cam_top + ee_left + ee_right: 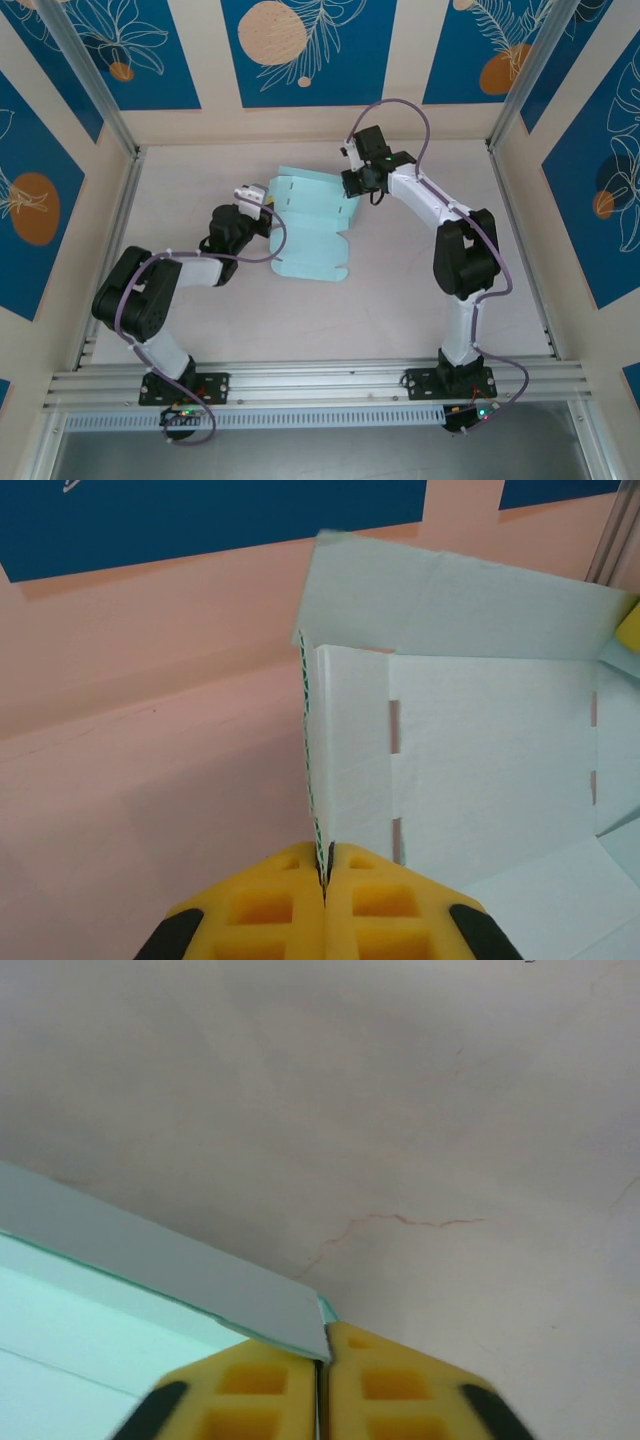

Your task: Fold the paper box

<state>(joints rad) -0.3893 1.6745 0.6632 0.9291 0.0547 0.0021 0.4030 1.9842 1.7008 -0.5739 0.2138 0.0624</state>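
Tabletop (pixel 400 300), pale pinkish-beige and matte, with fine hairline cracks visible ahead of the right gripper's fingers in the right wrist view. Enclosure walls beige, carrying blue panels (pixel 310 50) printed with white leaf outlines and orange discs; two aluminium corner posts (pixel 95 85) rise at the far corners, and a slotted aluminium rail (pixel 320 385) runs along the near edge beneath the arm bases.

Count: one paper box (pixel 315 230), two arms, two grippers.

The paper box, light blue and partly folded, lies between the two grippers. Left gripper (pixel 325 865): yellow pads pressed together on the edge of a raised side flap, which stands upright straight ahead of the fingertips; the slotted base panel spreads to the right of them, and another flap rises beyond. Right gripper (pixel 325 1345): yellow pads closed on a corner of the sheet, the rest of the paper extending to the left of its fingertips.
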